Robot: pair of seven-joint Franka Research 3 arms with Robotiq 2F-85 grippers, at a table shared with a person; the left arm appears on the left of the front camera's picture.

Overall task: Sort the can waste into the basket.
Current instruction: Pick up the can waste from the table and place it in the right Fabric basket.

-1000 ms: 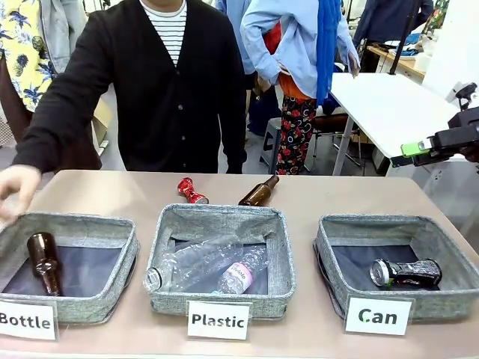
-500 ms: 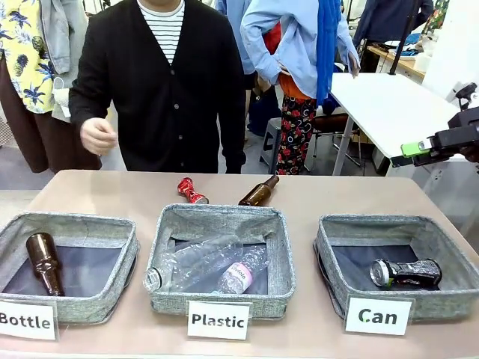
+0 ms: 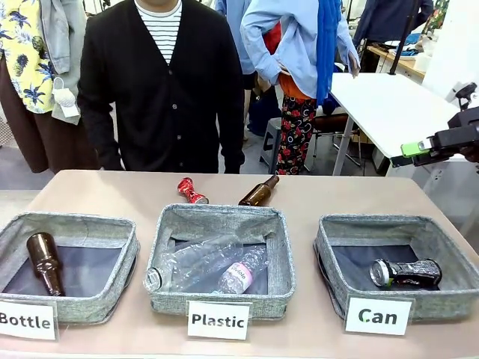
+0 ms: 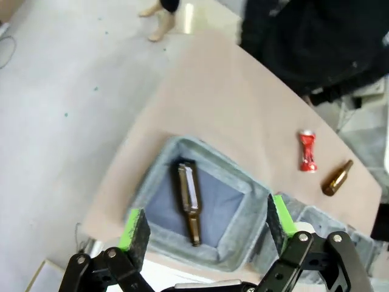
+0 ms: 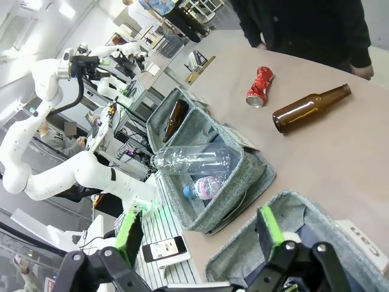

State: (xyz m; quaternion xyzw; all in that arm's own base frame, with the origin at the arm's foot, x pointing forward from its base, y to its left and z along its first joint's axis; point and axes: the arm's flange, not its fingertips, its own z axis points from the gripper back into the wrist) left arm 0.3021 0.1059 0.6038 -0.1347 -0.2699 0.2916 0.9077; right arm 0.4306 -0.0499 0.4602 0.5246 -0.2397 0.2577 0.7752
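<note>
A crushed red can point(image 3: 191, 191) lies on the table's far side behind the middle basket; the wrist views show the red can point(image 4: 307, 151) point(image 5: 259, 87) too. A black can point(image 3: 406, 273) lies on its side inside the grey basket point(image 3: 327, 250) signed "Can" at the right. My right gripper point(image 3: 409, 153) hangs high at the right edge, above and beyond that basket point(image 5: 240, 258), open and empty point(image 5: 199, 230). My left gripper point(image 4: 206, 222) is open with nothing in it, high over the left basket.
A brown bottle point(image 3: 259, 192) lies beside the red can. The middle "Plastic" basket point(image 3: 160, 250) holds two clear bottles. The left "Bottle" basket point(image 3: 127, 258) holds a brown bottle point(image 3: 43, 262). A person in a black cardigan point(image 3: 161, 90) stands at the far edge.
The person's hand has drawn back from over the left basket to their side. The right gripper and all cans stay where they were.
</note>
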